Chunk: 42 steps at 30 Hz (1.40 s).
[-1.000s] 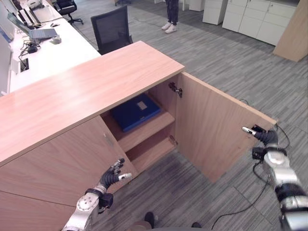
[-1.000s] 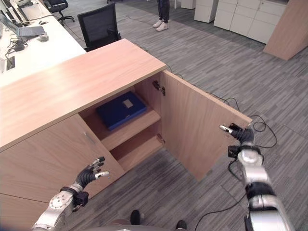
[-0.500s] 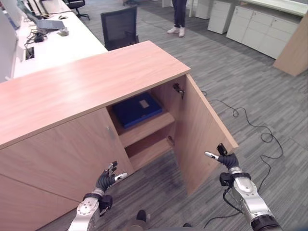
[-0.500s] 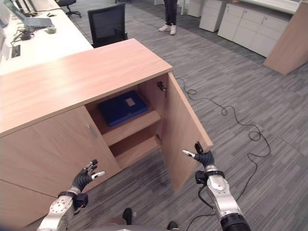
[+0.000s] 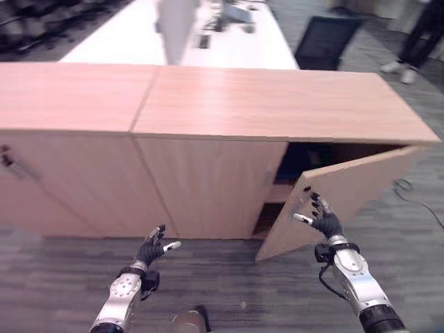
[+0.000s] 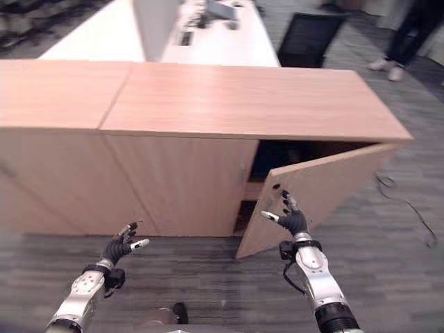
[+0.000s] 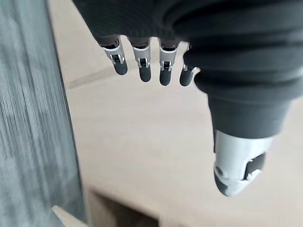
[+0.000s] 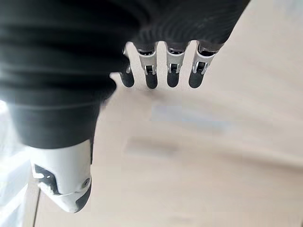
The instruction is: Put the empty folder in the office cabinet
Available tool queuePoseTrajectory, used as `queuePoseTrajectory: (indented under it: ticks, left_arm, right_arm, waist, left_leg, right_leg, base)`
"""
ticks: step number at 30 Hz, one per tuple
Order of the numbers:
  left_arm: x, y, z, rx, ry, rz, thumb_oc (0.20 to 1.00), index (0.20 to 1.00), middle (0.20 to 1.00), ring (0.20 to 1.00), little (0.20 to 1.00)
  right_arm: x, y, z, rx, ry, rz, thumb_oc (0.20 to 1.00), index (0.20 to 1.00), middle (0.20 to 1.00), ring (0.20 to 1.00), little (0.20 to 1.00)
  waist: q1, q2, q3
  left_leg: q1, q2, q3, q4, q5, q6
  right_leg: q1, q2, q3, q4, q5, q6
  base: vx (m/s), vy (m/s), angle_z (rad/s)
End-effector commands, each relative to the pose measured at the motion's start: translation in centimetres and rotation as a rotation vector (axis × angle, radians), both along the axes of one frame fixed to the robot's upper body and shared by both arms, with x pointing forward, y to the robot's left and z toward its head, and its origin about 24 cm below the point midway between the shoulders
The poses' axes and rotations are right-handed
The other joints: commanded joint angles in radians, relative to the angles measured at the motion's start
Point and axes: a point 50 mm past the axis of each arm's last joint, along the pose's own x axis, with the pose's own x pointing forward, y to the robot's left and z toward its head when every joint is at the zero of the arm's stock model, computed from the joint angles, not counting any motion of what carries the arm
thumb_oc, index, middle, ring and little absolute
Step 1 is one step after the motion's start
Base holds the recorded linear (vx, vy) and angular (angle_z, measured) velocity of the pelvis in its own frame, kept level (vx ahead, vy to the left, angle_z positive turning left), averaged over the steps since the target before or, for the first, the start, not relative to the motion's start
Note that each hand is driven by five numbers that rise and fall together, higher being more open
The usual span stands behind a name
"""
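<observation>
**Cabinet door partly ajar, both hands empty**

I see the long light-wood office cabinet (image 5: 277, 104) with its door (image 5: 347, 191) partly ajar. My right robot hand (image 5: 325, 220) rests spread-fingered against the door's face. My left robot hand (image 5: 151, 248) hangs relaxed, holding nothing. I can't make out the folder inside the dark opening.

Even, soft indoor light; cabinet top (image 5: 263, 104) faintly glossy; open compartment dark; background motion-blurred.

Silver-grey arms; left hand (image 5: 151, 248) and right hand (image 5: 323, 220) with silver dark-tipped fingers, dark ribbed wrist covers.
</observation>
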Motion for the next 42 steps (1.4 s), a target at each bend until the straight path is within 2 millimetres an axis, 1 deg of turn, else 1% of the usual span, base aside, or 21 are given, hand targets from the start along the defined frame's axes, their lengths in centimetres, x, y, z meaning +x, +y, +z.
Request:
queuePoseTrajectory:
  ticks: [1,2,4,5,6,7,10,11,12,14,15,17,20,22,27,33,36,37,40,41,42]
  left_arm:
    - [2.6,0.7,3.1,0.075,-0.15,-0.036,1.0,1.0,1.0,1.0,1.0]
    - [3.0,0.7,3.3,0.072,-0.162,-0.035,1.0,1.0,1.0,1.0,1.0]
    - [3.2,0.7,3.3,0.066,-0.16,-0.039,1.0,1.0,1.0,1.0,1.0]
    - [3.3,0.7,3.3,0.06,-0.159,-0.047,1.0,1.0,1.0,1.0,1.0]
    - [3.4,0.7,3.2,0.069,-0.15,-0.052,1.0,1.0,1.0,1.0,1.0]
    - [3.8,0.4,3.4,0.066,-0.159,-0.07,1.0,1.0,1.0,1.0,1.0]
    - [3.5,0.5,3.1,0.06,-0.151,-0.073,1.0,1.0,1.0,1.0,1.0]
    - [3.4,0.5,3.2,0.054,-0.152,-0.077,1.0,1.0,1.0,1.0,1.0]
    - [3.4,0.5,3.1,0.053,-0.151,-0.077,1.0,1.0,1.0,1.0,1.0]
    - [3.0,0.6,3.1,0.043,-0.147,-0.084,1.0,1.0,1.0,1.0,1.0]
    - [3.0,0.6,3.1,0.042,-0.147,-0.084,1.0,1.0,1.0,1.0,1.0]
    - [2.9,0.7,3.3,0.037,-0.148,-0.092,1.0,1.0,1.0,1.0,1.0]
    - [2.7,0.8,3.6,0.019,-0.157,-0.106,1.0,1.0,1.0,1.0,1.0]
    - [2.4,0.7,3.5,0.01,-0.153,-0.113,1.0,1.0,1.0,1.0,1.0]
    - [1.9,0.9,3.2,0.012,-0.139,-0.105,1.0,1.0,1.0,1.0,1.0]
    - [1.0,1.0,2.6,0.002,-0.115,-0.088,1.0,1.0,1.0,1.0,1.0]
    - [0.7,1.0,2.4,-0.003,-0.108,-0.076,1.0,1.0,1.0,1.0,1.0]
    - [0.6,0.9,2.3,-0.012,-0.11,-0.061,1.0,1.0,1.0,1.0,1.0]
    - [0.5,0.7,2.1,-0.017,-0.106,-0.051,1.0,1.0,1.0,1.0,1.0]
    - [0.4,0.7,1.9,-0.02,-0.105,-0.032,1.0,1.0,1.0,1.0,1.0]
    - [0.4,0.7,1.9,-0.019,-0.104,-0.033,1.0,1.0,1.0,1.0,1.0]
  right_arm:
    - [3.2,3.4,4.2,0.042,-0.216,0.131,1.0,1.0,1.0,1.0,1.0]
    - [3.2,2.3,3.6,0.065,-0.197,0.064,1.0,1.0,1.0,1.0,1.0]
    - [3.0,0.8,3.2,0.065,-0.178,0.007,1.0,1.0,1.0,1.0,1.0]
    - [2.9,-0.3,3.1,0.062,-0.17,-0.026,1.0,1.0,1.0,1.0,1.0]
    - [2.8,-1.4,3.0,0.051,-0.165,-0.066,1.0,1.0,1.0,1.0,1.0]
    - [2.6,-2.4,2.8,0.038,-0.153,-0.097,1.0,1.0,1.0,1.0,1.0]
    - [2.5,-5.3,3.0,0.006,-0.13,-0.186,1.0,1.0,1.0,1.0,1.0]
    - [2.3,-6.3,3.0,-0.012,-0.119,-0.213,1.0,1.0,1.0,1.0,1.0]
    - [2.3,-6.3,3.0,-0.013,-0.119,-0.213,1.0,1.0,1.0,1.0,1.0]
    - [1.9,-9.3,2.7,-0.047,-0.066,-0.31,1.0,1.0,1.0,1.0,1.0]
    - [2.0,-9.3,2.7,-0.047,-0.067,-0.309,1.0,1.0,1.0,1.0,1.0]
    - [1.7,-11.1,2.8,-0.064,-0.04,-0.371,1.0,1.0,1.0,1.0,1.0]
    - [1.2,-14.6,3.8,-0.11,-0.012,-0.48,1.0,1.0,1.0,1.0,1.0]
    - [0.9,-15.8,4.1,-0.125,0.0,-0.52,1.0,1.0,1.0,1.0,1.0]
    - [0.8,-16.3,4.2,-0.142,0.011,-0.531,1.0,1.0,1.0,1.0,1.0]
    - [0.7,-14.9,3.3,-0.13,0.027,-0.459,1.0,1.0,1.0,1.0,1.0]
    - [0.6,-13.1,2.6,-0.095,0.011,-0.391,1.0,1.0,1.0,1.0,1.0]
    - [0.2,-11.6,2.0,-0.046,-0.019,-0.356,1.0,1.0,1.0,1.0,1.0]
    - [-0.6,-10.3,1.1,-0.003,-0.021,-0.342,1.0,1.0,1.0,1.0,1.0]
    - [-1.5,-8.8,-0.2,0.042,-0.01,-0.328,1.0,1.0,1.0,1.0,1.0]
    - [-1.6,-8.8,-0.2,0.042,-0.009,-0.328,1.0,1.0,1.0,1.0,1.0]
  waist:
    - [0.044,0.011,0.015]
    - [0.044,0.022,0.016]
    - [0.026,0.031,0.013]
    - [0.016,0.034,0.014]
    - [0.001,0.035,0.012]
    - [-0.002,0.031,0.008]
    - [0.002,0.017,-0.013]
    - [0.007,0.015,-0.024]
    - [0.006,0.016,-0.023]
    - [0.026,0.013,-0.043]
    - [0.026,0.013,-0.042]
    - [0.033,0.013,-0.047]
    - [0.039,0.016,-0.053]
    - [0.038,0.022,-0.054]
    - [0.036,0.026,-0.053]
    - [0.032,0.032,-0.051]
    - [0.021,0.037,-0.052]
    - [0.011,0.042,-0.051]
    - [0.001,0.046,-0.052]
    - [-0.011,0.053,-0.05]
    - [-0.01,0.052,-0.051]
  left_leg:
    - [0.122,0.051,-0.064,-0.122,-0.003,-0.1]
    - [0.128,0.047,-0.122,-0.159,0.016,-0.106]
    - [0.132,0.035,-0.172,-0.18,0.025,-0.11]
    - [0.13,0.02,-0.201,-0.185,0.027,-0.108]
    - [0.129,0.008,-0.221,-0.2,0.032,-0.106]
    - [0.131,-0.006,-0.241,-0.208,0.03,-0.106]
    - [0.138,-0.011,-0.264,-0.218,0.031,-0.115]
    - [0.141,-0.007,-0.265,-0.221,0.031,-0.118]
    - [0.141,-0.007,-0.266,-0.221,0.03,-0.118]
    - [0.153,0.007,-0.268,-0.227,0.031,-0.128]
    - [0.154,0.007,-0.268,-0.227,0.031,-0.129]
    - [0.158,0.014,-0.271,-0.229,0.034,-0.136]
    - [0.163,0.027,-0.274,-0.233,0.041,-0.153]
    - [0.164,0.037,-0.274,-0.234,0.047,-0.162]
    - [0.168,0.046,-0.269,-0.234,0.051,-0.168]
    - [0.177,0.055,-0.26,-0.234,0.056,-0.17]
    - [0.182,0.058,-0.255,-0.234,0.058,-0.171]
    - [0.183,0.06,-0.253,-0.234,0.058,-0.171]
    - [0.183,0.061,-0.251,-0.234,0.059,-0.171]
    - [0.176,0.062,-0.247,-0.234,0.072,-0.171]
    - [0.175,0.062,-0.247,-0.234,0.072,-0.171]
  right_leg:
    - [-0.105,-0.009,0.12,0.062,0.099,0.076]
    - [-0.136,0.046,0.253,0.033,0.064,0.082]
    - [-0.14,0.137,0.401,-0.064,-0.034,0.081]
    - [-0.145,0.178,0.463,-0.118,-0.049,0.078]
    - [-0.175,0.217,0.523,-0.154,-0.029,0.076]
    - [-0.157,0.226,0.544,-0.196,-0.034,0.079]
    - [-0.107,0.209,0.519,-0.268,0.009,0.085]
    - [-0.09,0.206,0.501,-0.281,0.008,0.087]
    - [-0.087,0.206,0.5,-0.283,0.008,0.087]
    - [-0.042,0.211,0.471,-0.31,0.004,0.086]
    - [-0.04,0.212,0.47,-0.312,0.004,0.085]
    - [-0.02,0.215,0.453,-0.324,-0.001,0.083]
    - [-0.002,0.229,0.42,-0.332,-0.008,0.077]
    - [0.006,0.24,0.404,-0.339,-0.012,0.07]
    - [0.01,0.251,0.397,-0.339,-0.016,0.064]
    - [0.009,0.265,0.394,-0.325,-0.025,0.054]
    - [0.012,0.268,0.392,-0.322,-0.029,0.05]
    - [0.013,0.27,0.393,-0.32,-0.032,0.048]
    - [0.012,0.271,0.393,-0.319,-0.034,0.045]
    - [0.003,0.272,0.394,-0.314,-0.027,0.041]
    - [0.002,0.272,0.394,-0.313,-0.027,0.041]
  base:
    - [0.0,0.049,0.63]
    - [0.06,0.051,0.75]
    - [0.14,0.07,1.06]
    - [0.17,0.045,1.32]
    - [0.14,0.021,1.31]
    - [0.12,-0.035,1.42]
    - [0.09,-0.111,1.6]
    - [0.05,-0.072,0.47]
    - [0.1,-0.111,0.54]
    - [0.08,-0.108,0.57]
    - [0.02,-0.054,0.18]
    - [0.01,-0.081,0.03]
    - [0.01,-0.123,0.11]
    - [-0.01,-0.097,0.19]
    - [-0.01,-0.051,0.04]
    - [-0.01,-0.039,-0.03]
    - [0.01,-0.016,-0.08]
    - [0.01,-0.023,-0.16]
    - [-0.01,-0.016,-0.09]
    - [-0.04,-0.011,-0.04]
    - [-0.04,-0.015,-0.06]
